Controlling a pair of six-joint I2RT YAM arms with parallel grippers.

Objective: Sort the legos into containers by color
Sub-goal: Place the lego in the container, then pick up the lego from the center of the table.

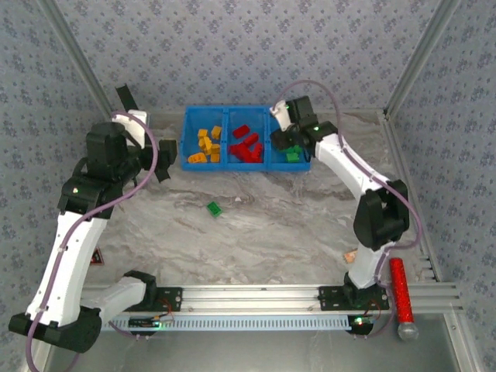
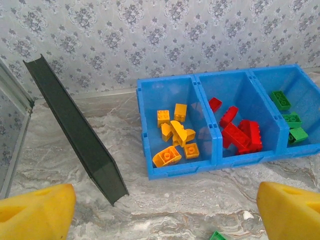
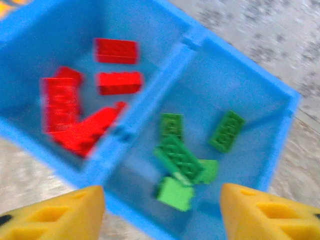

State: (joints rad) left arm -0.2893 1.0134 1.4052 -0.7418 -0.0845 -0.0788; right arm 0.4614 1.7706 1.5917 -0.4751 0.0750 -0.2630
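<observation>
left fingers [image 2: 35,212]: yellow-padded, wide apart, empty.
loose green studded brick [image 1: 213,208]: on marbled surface [image 1: 271,225], near blue three-compartment plastic bin [image 2: 175,170].
right fingers [image 3: 270,212]: apart, empty, above green compartment [image 3: 245,95] (lift clear of its wall before fetching the stray).

Blue bin [image 1: 186,143] holding yellow legos [image 1: 208,146], red legos [image 1: 246,146], green legos [image 1: 292,155], stray green lego [image 1: 213,208] nearby
</observation>
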